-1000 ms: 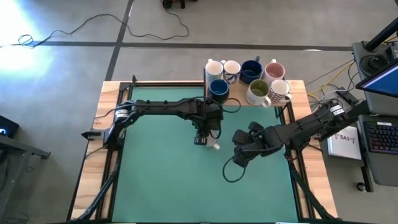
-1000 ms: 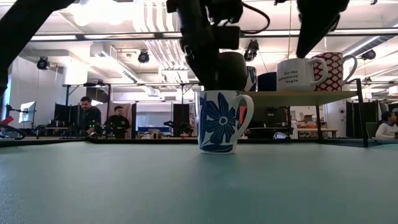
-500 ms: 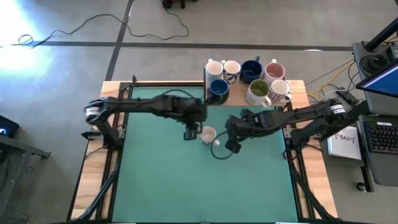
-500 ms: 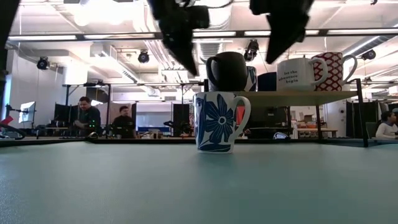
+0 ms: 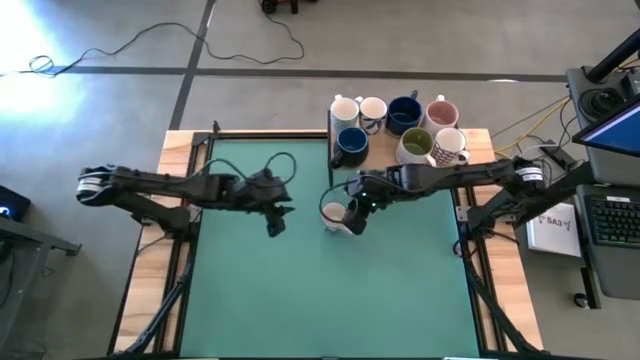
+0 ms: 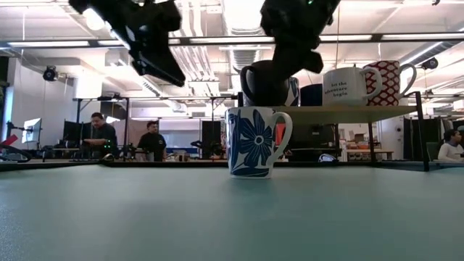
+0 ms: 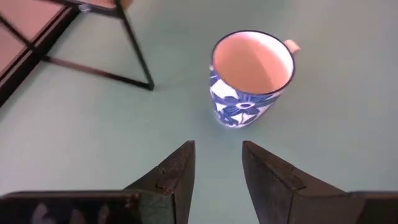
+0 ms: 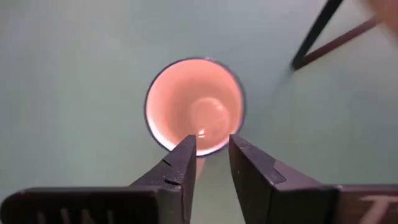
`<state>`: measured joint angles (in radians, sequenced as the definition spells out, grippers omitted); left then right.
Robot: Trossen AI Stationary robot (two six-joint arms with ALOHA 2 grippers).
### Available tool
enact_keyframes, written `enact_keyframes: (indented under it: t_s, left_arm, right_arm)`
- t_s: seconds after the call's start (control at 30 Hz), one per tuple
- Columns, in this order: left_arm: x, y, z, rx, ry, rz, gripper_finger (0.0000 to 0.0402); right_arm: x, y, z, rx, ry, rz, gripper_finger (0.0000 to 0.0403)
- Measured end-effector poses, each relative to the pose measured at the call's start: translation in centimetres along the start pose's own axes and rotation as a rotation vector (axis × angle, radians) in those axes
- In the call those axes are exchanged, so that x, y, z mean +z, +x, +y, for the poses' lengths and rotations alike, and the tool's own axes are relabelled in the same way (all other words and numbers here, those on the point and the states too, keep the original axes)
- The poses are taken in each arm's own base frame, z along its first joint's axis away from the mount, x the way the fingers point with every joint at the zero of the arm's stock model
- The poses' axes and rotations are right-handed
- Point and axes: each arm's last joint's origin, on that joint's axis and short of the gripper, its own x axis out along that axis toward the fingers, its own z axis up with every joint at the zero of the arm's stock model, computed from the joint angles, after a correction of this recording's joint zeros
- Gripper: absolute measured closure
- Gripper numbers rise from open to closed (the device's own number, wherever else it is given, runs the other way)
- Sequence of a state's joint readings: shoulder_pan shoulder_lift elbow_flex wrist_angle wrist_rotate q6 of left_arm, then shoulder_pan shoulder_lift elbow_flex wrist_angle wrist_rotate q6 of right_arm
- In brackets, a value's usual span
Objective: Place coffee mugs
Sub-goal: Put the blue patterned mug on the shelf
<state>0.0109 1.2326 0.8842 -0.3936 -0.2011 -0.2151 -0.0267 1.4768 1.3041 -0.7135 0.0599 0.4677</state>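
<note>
From above, a flowered mug (image 5: 334, 214) is standing alone on the green surface (image 5: 300, 300), while seven mugs (image 5: 400, 130) are being kept on a wooden shelf (image 5: 385, 160) at the far edge; the right gripper (image 5: 360, 215) is hanging over the lone mug and the left gripper (image 5: 275, 222) is waiting apart, fingers parted and empty. At table height, the mug (image 6: 255, 141) is sitting upright with nothing touching it. Past the left fingers (image 7: 174, 171), the mug (image 7: 249, 78) is lying well ahead. Past the right fingers (image 8: 180, 165), which are standing apart and gripping nothing, the rim (image 8: 194, 106) is lining up; one finger should probably be lowered inside, one outside, squarely.
</note>
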Motion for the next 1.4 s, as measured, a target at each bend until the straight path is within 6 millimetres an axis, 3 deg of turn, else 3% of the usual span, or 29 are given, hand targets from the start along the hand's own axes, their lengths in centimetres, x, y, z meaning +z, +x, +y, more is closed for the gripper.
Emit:
enact_keyframes:
  t_s: [0.3,0.57,0.9,1.03,1.2,1.4]
  left_arm:
    - [-2.5,-2.5,1.0,-0.013,-0.029,-0.041,0.0285]
    - [-3.8,-3.1,1.2,-0.021,-0.024,-0.046,0.0285]
    - [-4.4,-3.0,1.3,-0.019,-0.022,-0.038,0.0285]
    - [-4.4,-3.0,1.3,-0.019,-0.022,-0.039,0.0285]
    - [-4.4,-3.0,1.3,-0.019,-0.022,-0.039,0.0285]
    - [-4.4,-3.0,1.3,-0.019,-0.022,-0.039,0.0285]
  right_arm:
    - [0.2,3.2,-0.5,-0.033,0.114,0.048,0.027]
    - [0.1,5.0,-0.7,-0.097,0.112,0.054,0.0265]
    - [-0.4,7.3,-1.2,-0.14,0.113,0.123,0.0292]
    - [-0.5,7.3,-1.2,-0.137,0.113,0.126,0.0318]
    - [-0.4,6.9,-1.1,-0.125,0.108,0.12,0.0382]
    - [-0.4,6.7,-1.0,-0.073,0.136,0.148,0.039]
